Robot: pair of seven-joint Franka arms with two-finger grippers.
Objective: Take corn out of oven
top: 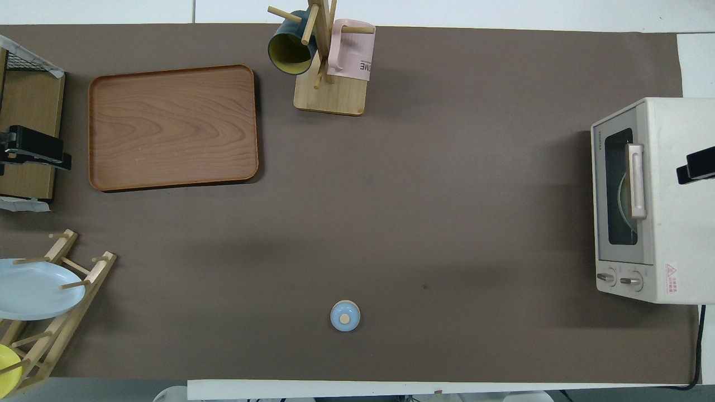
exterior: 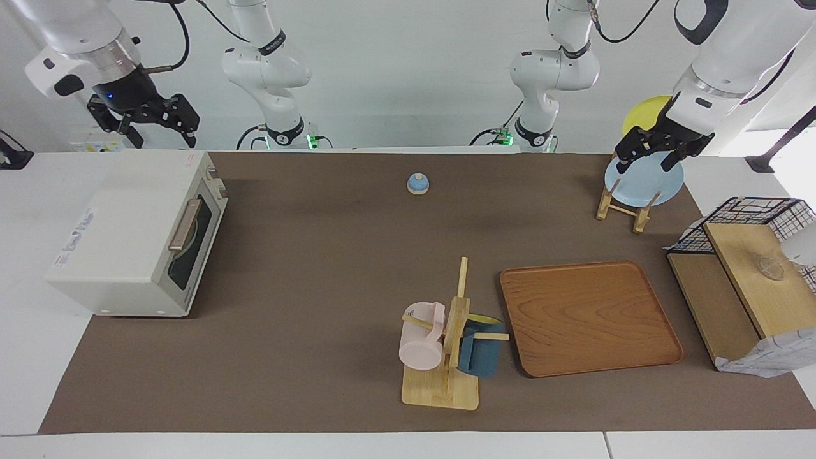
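At left of the facing view: oven (exterior: 137, 239), cream-white, boxy, door closed, tan bar handle across dark glass; at right edge of the overhead view likewise. Corn not visible in either view; only a pale curved shape behind the glass, not identifiable. Upper left of the facing view: right gripper (exterior: 159, 124), raised over the oven's top, fingers spread, holding nothing. Upper right: left gripper (exterior: 650, 155), fingers spread, empty, hanging high up, off to the side of a pale blue plate (exterior: 644, 182) in a wooden rack (exterior: 621, 207). Centre top: small blue bell (exterior: 417, 183). Lower centre: mug stand (exterior: 446, 357) with pink mug (exterior: 421, 344) and dark blue mug (exterior: 481, 354). Beside it: wooden tray (exterior: 590, 315). Far right: wire basket (exterior: 752, 220).
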